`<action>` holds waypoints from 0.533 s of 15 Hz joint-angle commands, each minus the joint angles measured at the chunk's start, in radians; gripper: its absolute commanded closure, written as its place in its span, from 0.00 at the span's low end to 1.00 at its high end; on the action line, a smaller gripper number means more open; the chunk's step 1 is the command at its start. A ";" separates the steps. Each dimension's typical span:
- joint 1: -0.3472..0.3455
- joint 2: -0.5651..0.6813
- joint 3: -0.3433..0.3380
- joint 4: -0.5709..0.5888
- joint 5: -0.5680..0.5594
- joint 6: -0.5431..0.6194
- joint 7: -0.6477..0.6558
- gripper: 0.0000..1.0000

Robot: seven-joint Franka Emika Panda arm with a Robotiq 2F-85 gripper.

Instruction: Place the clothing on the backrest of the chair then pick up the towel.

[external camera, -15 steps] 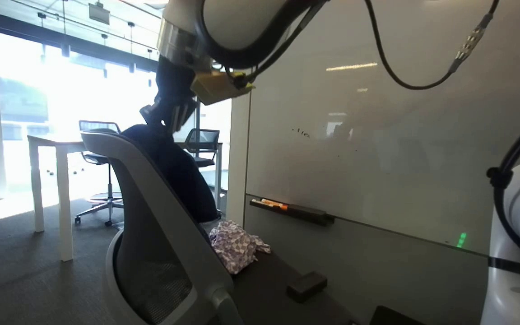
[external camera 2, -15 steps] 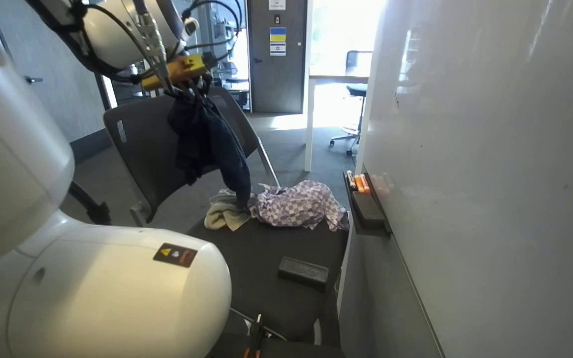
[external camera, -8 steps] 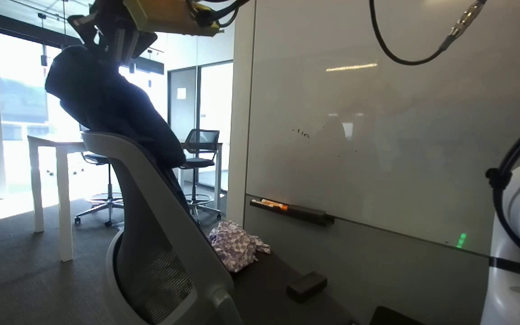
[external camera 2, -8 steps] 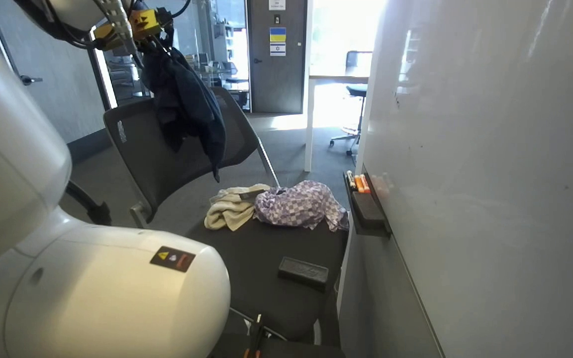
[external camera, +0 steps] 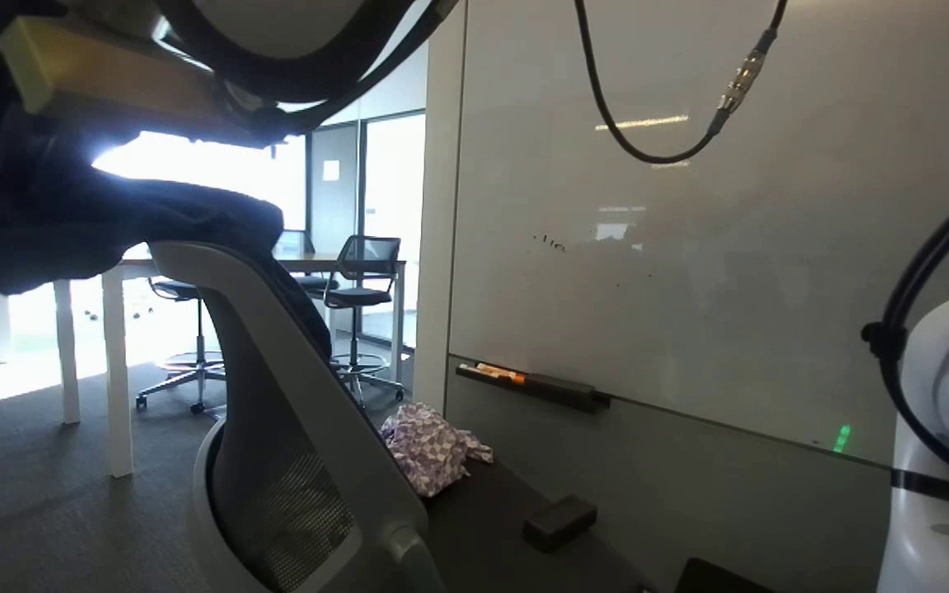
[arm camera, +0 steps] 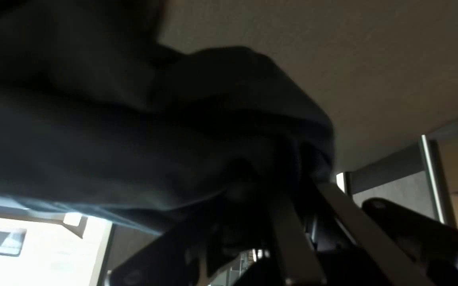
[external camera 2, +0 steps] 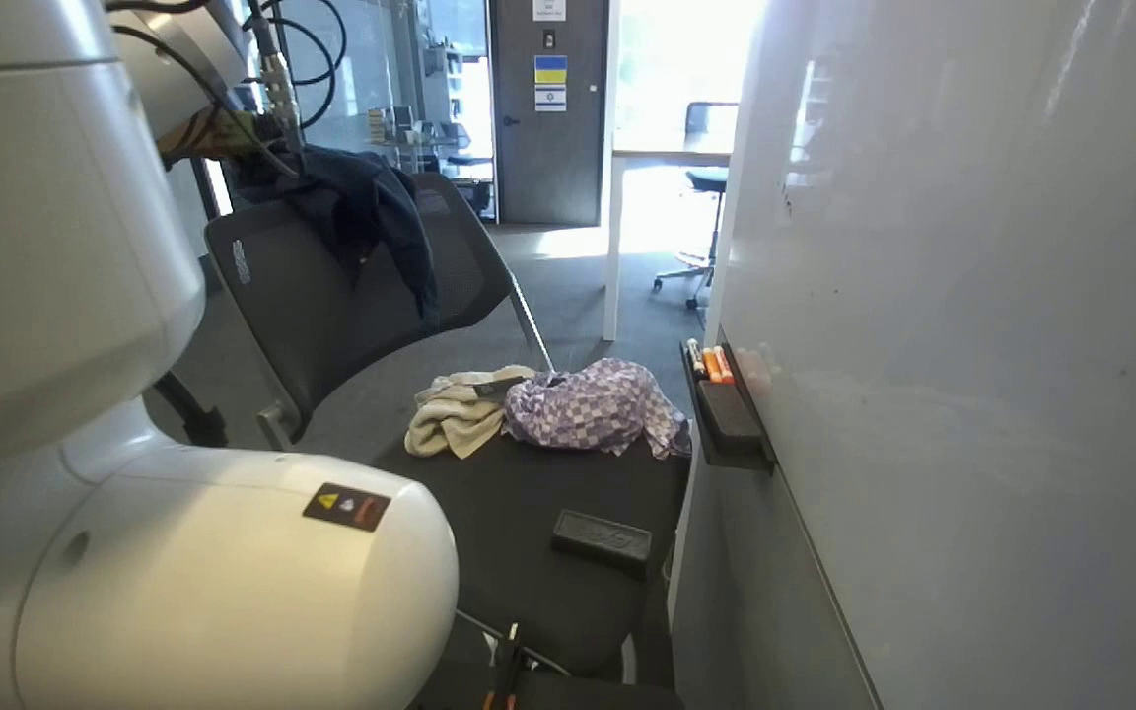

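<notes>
My gripper (arm camera: 302, 194) is narrow, fingers close tog. w/ the navy clothing (external camera 2: 386, 212) bunched at the tips, so I've got hold of it, tho the exact pinch pt. is too dark to make out in wrist view. Clothing lies over the top edge of the backrest (external camera 2: 302, 306) of the big grey mesh chair (external camera: 310, 395): part hangs down the face toward the cream towel (external camera 2: 455, 419), the rest runs out on the far side to me. Towel's crumpled on a dark surface (external camera 2: 509, 493), well apart from my fingers, w/ a purple-white checked cloth (external camera 2: 593, 404) just beside it. Small dark thing (external camera 2: 501, 388) btwn the two, can't tell what. Dark block (external camera 2: 603, 540) on same surface. Whiteboard (external camera 2: 962, 345) stands alongside; its tray (external camera 2: 738, 458) has orange markers (external camera 2: 714, 363) + a dark oblong (external camera 2: 729, 412). Bkgd. in an exterior view: white-legged table (external camera: 116, 371) & a smaller black office chair (external camera: 369, 259) nr. it.
</notes>
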 commanded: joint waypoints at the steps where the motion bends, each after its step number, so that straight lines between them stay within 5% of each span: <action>1: 0.030 0.052 0.046 0.056 -0.008 0.028 0.079 0.53; 8: -0.001 -0.084 0.042 0.097 -0.091 0.005 0.232 0.01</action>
